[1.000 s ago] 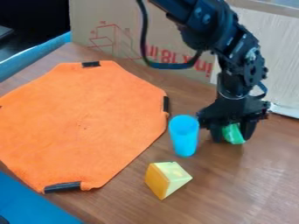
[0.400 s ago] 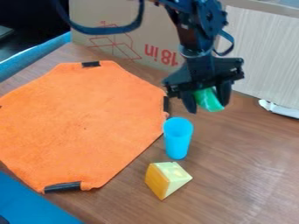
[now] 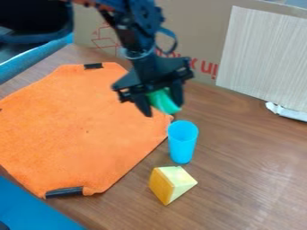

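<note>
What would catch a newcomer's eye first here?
First, the bright orange cloth mat, spread across the left of the brown wooden table. Then the green object held in the black gripper near the mat's right side, with a tall blue cup and yellow wedge nearer the camera.

Green obj (image 3: 164,100) partly hidden by blurred hand (image 3: 163,110), exact type unclear. Arm (image 3: 141,29) cut off, top edge. Orange cloth (image 3: 84,130) cut off, L edge; pt. hidden behind hand.
</note>
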### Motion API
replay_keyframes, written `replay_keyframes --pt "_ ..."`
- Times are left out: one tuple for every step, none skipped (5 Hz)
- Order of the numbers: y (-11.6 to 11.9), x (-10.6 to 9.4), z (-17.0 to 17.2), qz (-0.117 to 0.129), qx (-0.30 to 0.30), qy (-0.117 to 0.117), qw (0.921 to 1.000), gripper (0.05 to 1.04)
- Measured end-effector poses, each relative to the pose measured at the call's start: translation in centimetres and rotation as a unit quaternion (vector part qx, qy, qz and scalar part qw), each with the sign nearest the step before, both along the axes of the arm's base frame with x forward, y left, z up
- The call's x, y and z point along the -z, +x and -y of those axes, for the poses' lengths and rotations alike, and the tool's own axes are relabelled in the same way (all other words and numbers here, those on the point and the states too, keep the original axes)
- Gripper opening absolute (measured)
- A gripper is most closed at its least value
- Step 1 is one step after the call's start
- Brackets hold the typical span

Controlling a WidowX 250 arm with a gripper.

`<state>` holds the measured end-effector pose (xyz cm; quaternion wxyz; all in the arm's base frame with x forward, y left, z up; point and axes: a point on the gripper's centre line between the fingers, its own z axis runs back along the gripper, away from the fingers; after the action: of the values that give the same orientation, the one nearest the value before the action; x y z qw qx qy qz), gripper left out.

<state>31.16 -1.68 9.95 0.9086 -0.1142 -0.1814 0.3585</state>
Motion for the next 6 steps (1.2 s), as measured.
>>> replay_keyframes --pt "-1.4 1.1 -2.6 -0.008 -0.018 0.005 0.9998 0.686" --pt "-1.6 1.5 -5.3 -0.006 -0.039 0.013 0.9992 0.686" --pt "-1.1 3.0 -6.9 -0.027 -0.048 0.015 0.9983 0.686" --pt "0.3 3.7 -8.2 -0.029 -0.062 0.021 0.9974 0.686" --pt "1.4 4.5 -9.4 -0.035 -0.072 0.023 0.9965 0.686" --pt "1.6 5.9 -9.9 -0.046 -0.078 0.029 0.9955 0.686"
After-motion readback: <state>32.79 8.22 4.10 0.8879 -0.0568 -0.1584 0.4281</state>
